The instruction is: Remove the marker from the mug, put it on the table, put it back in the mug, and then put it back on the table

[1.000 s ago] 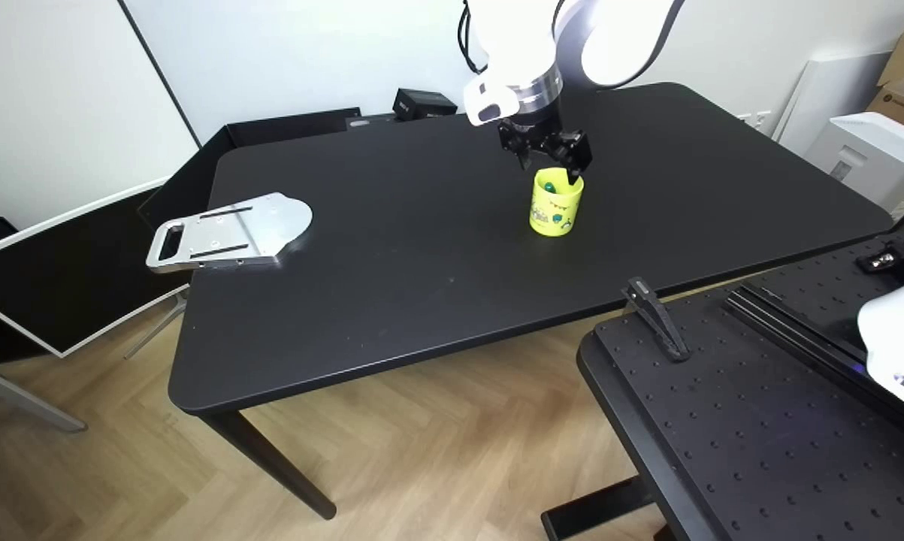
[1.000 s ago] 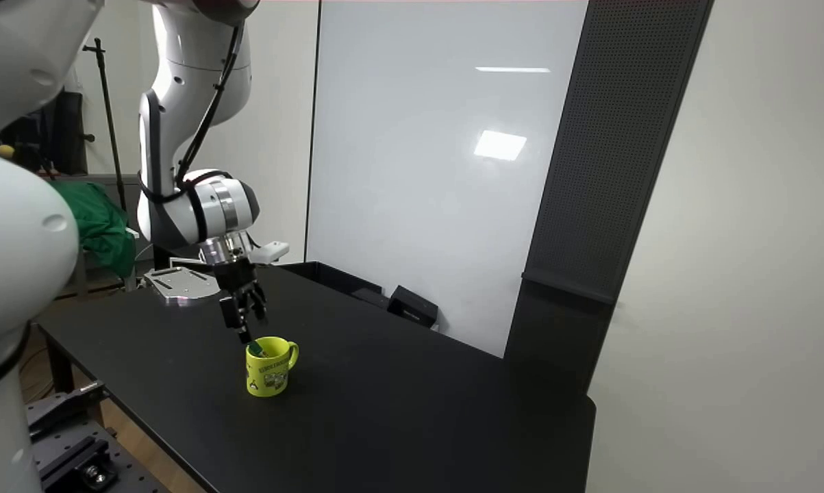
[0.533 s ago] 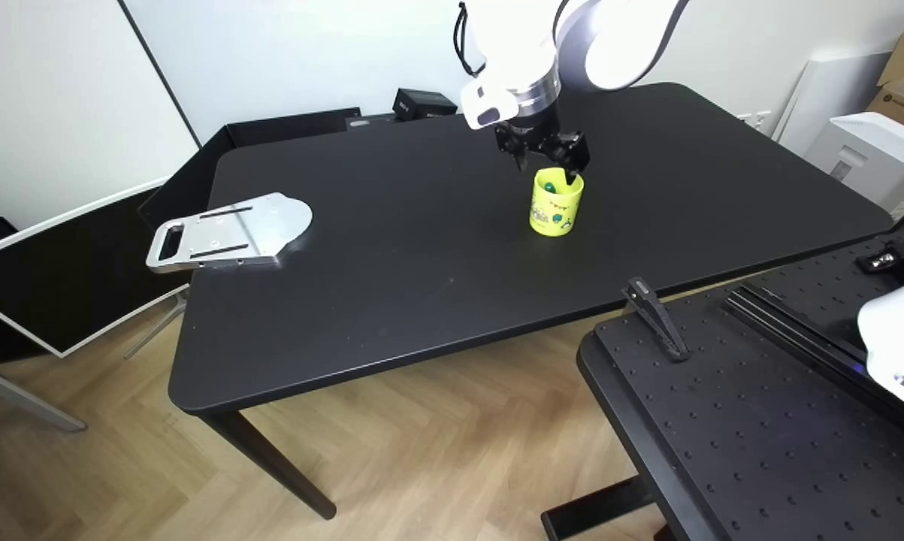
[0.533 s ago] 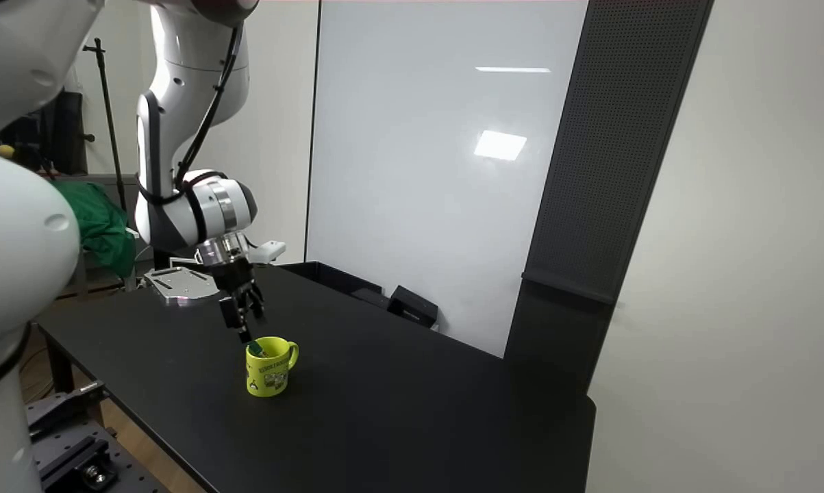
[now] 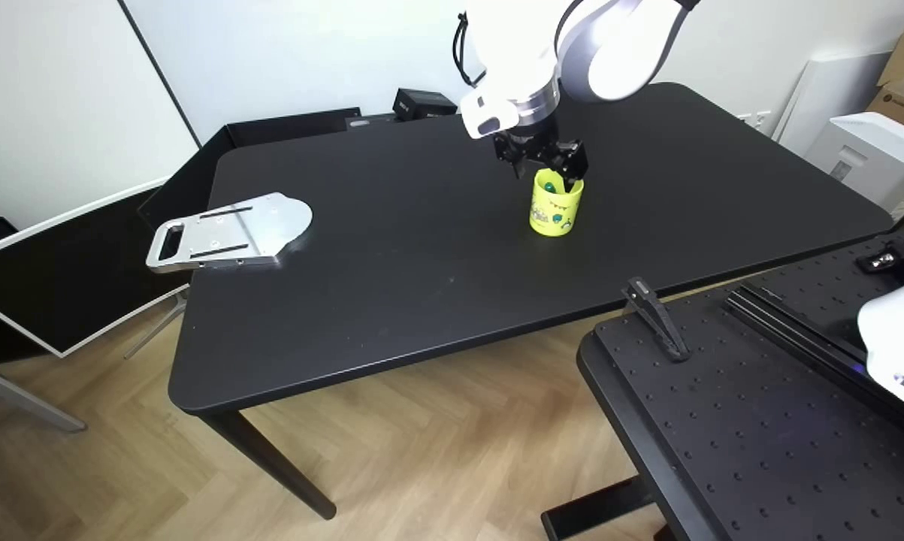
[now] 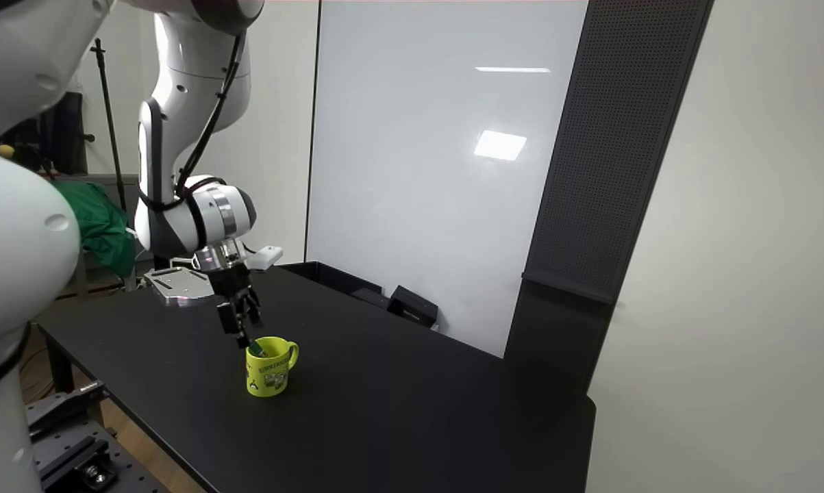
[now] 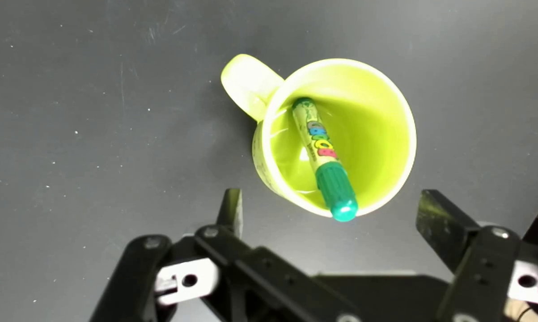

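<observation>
The green-capped marker (image 7: 324,156) leans inside the upright yellow-green mug (image 7: 371,134), its green cap (image 7: 336,190) lying across the rim, and the Robotiq gripper (image 7: 331,210) is spread wide by the mouth, holding nothing. The likely step is lifting the marker out (first or second time, I cannot tell), and the main worry is depth: if the fingers (image 7: 443,223) descend too far before pinching, they could strike the mug's wall, and a sideways knock might tip it or shove it across the black table (image 5: 384,240). Pinching too shallow may let the rounded cap end slip, dropping the marker deeper. Because it leans, lifting straight up could wedge its lower end against the inner wall and drag the mug along. Once laid down, its round barrel could roll if let go too high
</observation>
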Controlling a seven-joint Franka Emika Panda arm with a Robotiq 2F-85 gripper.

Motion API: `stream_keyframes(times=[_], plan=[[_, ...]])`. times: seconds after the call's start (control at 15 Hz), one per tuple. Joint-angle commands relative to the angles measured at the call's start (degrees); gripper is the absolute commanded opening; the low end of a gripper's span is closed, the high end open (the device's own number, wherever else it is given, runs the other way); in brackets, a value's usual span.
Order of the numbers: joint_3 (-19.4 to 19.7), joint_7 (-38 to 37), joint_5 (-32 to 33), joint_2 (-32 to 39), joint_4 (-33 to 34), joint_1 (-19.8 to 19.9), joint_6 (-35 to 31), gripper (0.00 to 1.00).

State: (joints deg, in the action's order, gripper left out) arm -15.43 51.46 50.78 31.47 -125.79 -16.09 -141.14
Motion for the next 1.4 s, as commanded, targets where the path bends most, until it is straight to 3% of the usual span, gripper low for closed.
stream_keyframes(times=[0.0,0.13,0.73,1.33], plan=[[0.27,-0.94,1.35,0.01,-0.05,-0.2,-0.7,0.75],[0.3,-1.07,1.46,0.05,-0.02,-0.29,-0.67,0.67],[0.02,-0.33,0.26,-0.09,0.02,0.49,-1.42,0.04],[-2.24,5.59,-4.93,-1.78,0.74,2.65,-1.14,0.05]])
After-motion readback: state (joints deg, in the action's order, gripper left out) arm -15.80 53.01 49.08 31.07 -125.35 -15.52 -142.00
